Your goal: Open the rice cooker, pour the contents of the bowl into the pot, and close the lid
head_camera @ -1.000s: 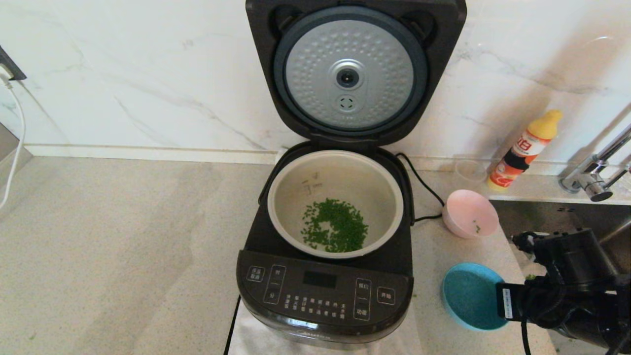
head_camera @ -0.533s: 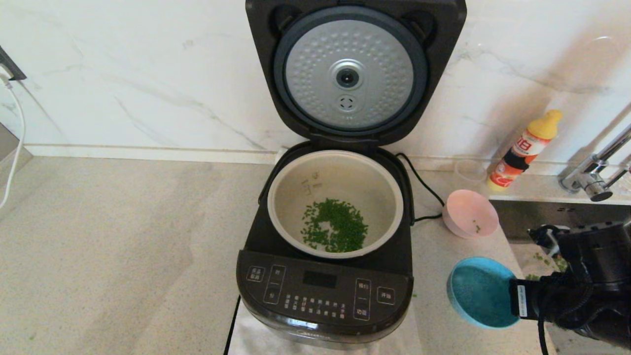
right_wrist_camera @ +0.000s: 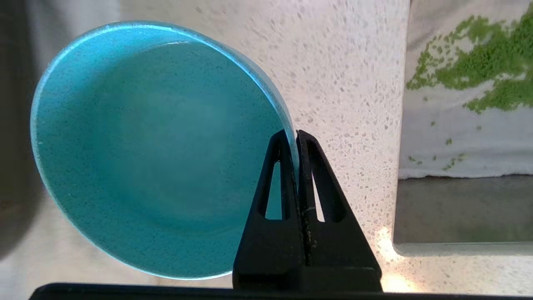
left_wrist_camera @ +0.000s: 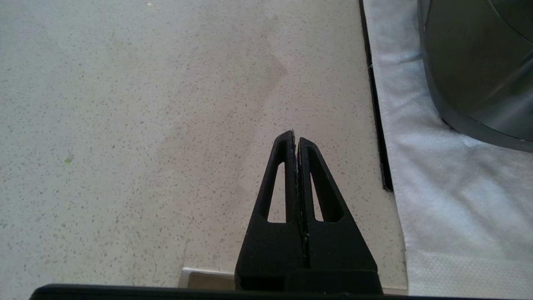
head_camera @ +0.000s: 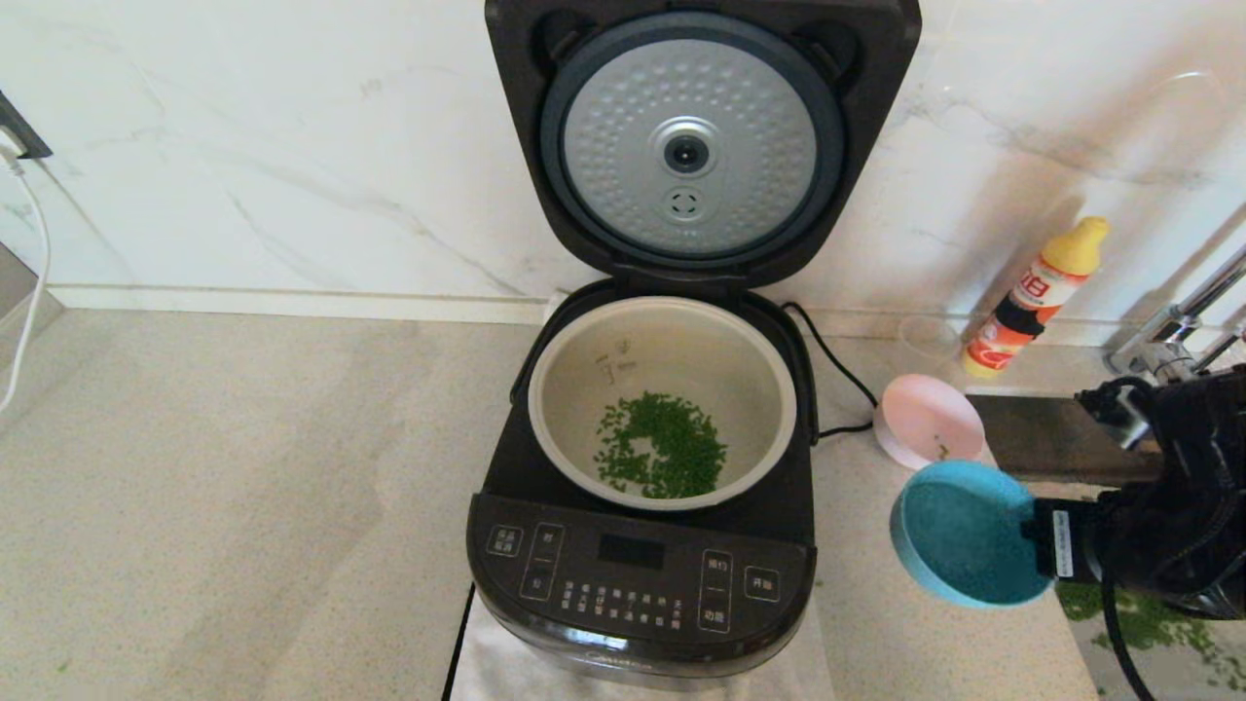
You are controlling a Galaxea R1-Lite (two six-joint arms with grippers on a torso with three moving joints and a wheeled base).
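Backdrop: white marble-veined wall [head_camera: 292, 146] is seen behind a pale speckled tabletop [head_camera: 243, 487].
Rice cooker: the glossy black rice cooker [head_camera: 642, 584] is stood near the middle of the tabletop on a white cloth [left_wrist_camera: 449, 200], its control panel turned toward the robot and its black cord led off to the right.
Lid: the lid [head_camera: 691, 146] is raised upright on its hinge, the dimpled silver underside shown.
Pot: the cream pot [head_camera: 662, 341] is seated in the cooker body and left uncovered.
Green bits: a loose heap of green bits [head_camera: 662, 446] is spread on the pot's floor, toward the front; more are scattered in the sink [right_wrist_camera: 479, 66] at the right.
Blue bowl: a blue bowl [head_camera: 964, 534] is held mouth up, off the tabletop, right of the cooker's front; clear water is seen inside.
Pink bowl: the pale-pink bowl [head_camera: 930, 424] is set on the tabletop just right of the cooker, behind the blue bowl, with a speck or two of green inside.
Bottle: an orange bottle [head_camera: 1037, 297] with a yellow cap is stood by the wall near the faucet [head_camera: 1168, 341].
Right gripper: the right gripper [right_wrist_camera: 296, 135] has its fingers pinched narrow on the blue bowl's rim.
Left gripper: the left gripper [left_wrist_camera: 295, 135] is parked over bare tabletop left of the cloth, fingers pressed together with nothing between them.
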